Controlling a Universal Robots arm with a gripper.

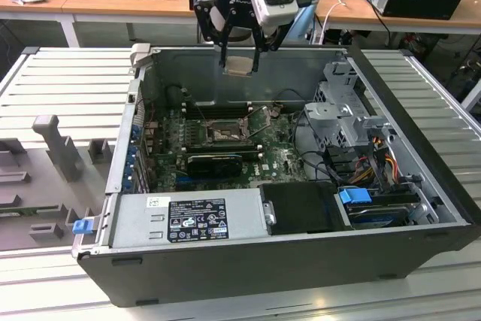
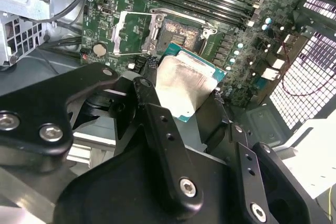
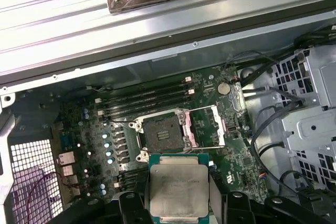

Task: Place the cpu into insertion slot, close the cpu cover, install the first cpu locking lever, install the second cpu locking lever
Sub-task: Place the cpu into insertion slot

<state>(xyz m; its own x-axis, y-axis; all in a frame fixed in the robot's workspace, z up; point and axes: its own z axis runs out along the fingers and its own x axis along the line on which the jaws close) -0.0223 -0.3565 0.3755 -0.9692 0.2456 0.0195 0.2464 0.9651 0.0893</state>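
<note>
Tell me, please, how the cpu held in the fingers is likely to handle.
The cpu looks stiff: a flat metal-lidded plate, held by its edges. Its smooth lid may slip between the fingers. Probably light, with a thin, fragile green rim.

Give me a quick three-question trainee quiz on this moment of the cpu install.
1. Multiple choice: what does the gripper hold?
A) the cpu
B) a locking lever
C) nothing
2. True or false: the cpu cover is flipped open beside the insertion slot, leaving the pin field bare.
3. Fill in: the cpu is held ___ the motherboard, not seated in the slot.

Key: 1 A; 2 true; 3 above.
</note>
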